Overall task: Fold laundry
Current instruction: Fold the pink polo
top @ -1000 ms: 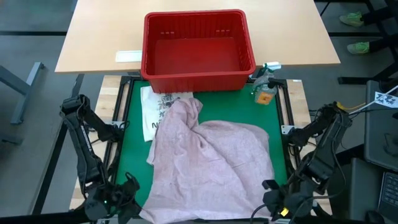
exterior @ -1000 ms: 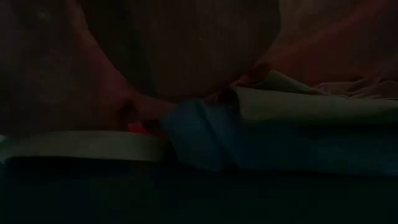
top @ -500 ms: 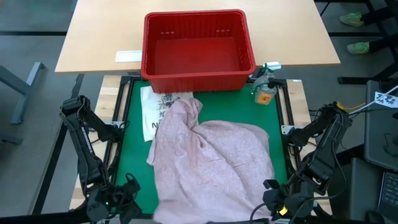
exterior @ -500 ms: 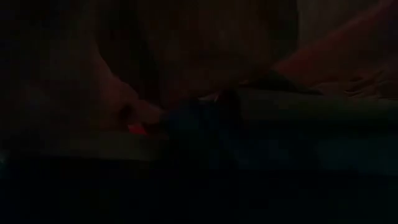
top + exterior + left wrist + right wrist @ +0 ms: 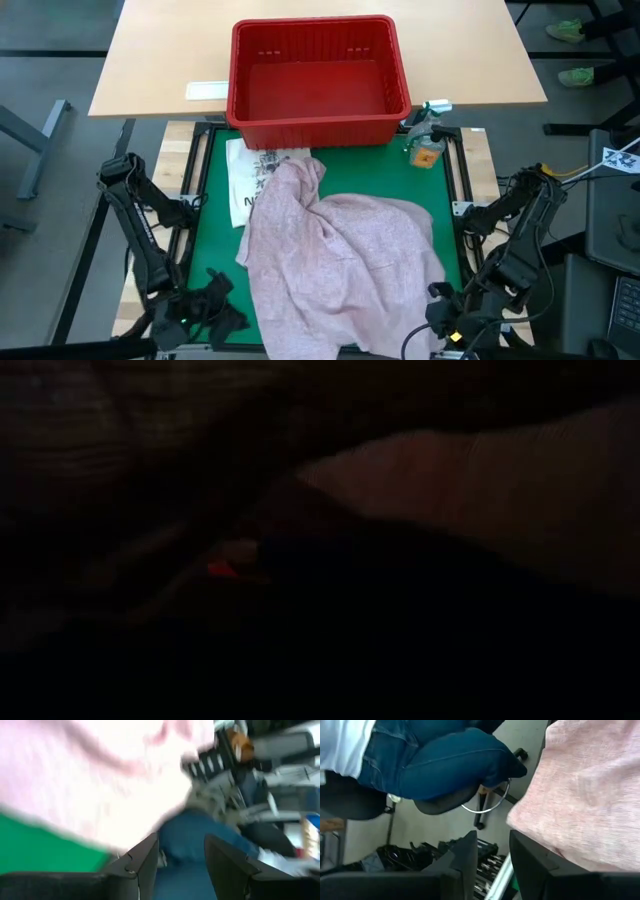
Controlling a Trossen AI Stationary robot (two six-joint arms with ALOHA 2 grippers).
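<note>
The pale pink shirt (image 5: pixel 345 265) lies crumpled on the green mat (image 5: pixel 215 185). Its far part rests on a printed sheet (image 5: pixel 243 180), and its near edge hangs over the mat's near edge. My left gripper (image 5: pixel 225 297) stands open at the near left, just beside the shirt's left edge (image 5: pixel 90 775), with nothing between its fingers (image 5: pixel 181 855). At the near right my right gripper (image 5: pixel 440 297) is open too. The shirt's near right corner (image 5: pixel 590 790) lies beside it, and its gap (image 5: pixel 492 855) is bare. In the low view, pink cloth (image 5: pixel 480 470) covers nearly everything.
A red plastic basket (image 5: pixel 315 80) stands at the mat's far edge. A spray bottle with an orange label stands at the far right corner. Past the table's near edge a person in blue jeans (image 5: pixel 445 760) sits on a chair.
The shirt's near left corner has drawn back from my left gripper toward the mat's middle and sagged over the near edge. My left gripper has shifted a little toward the table's right. The shirt's near right corner has slumped. Cloth has dropped in front of the low camera, darkening it.
</note>
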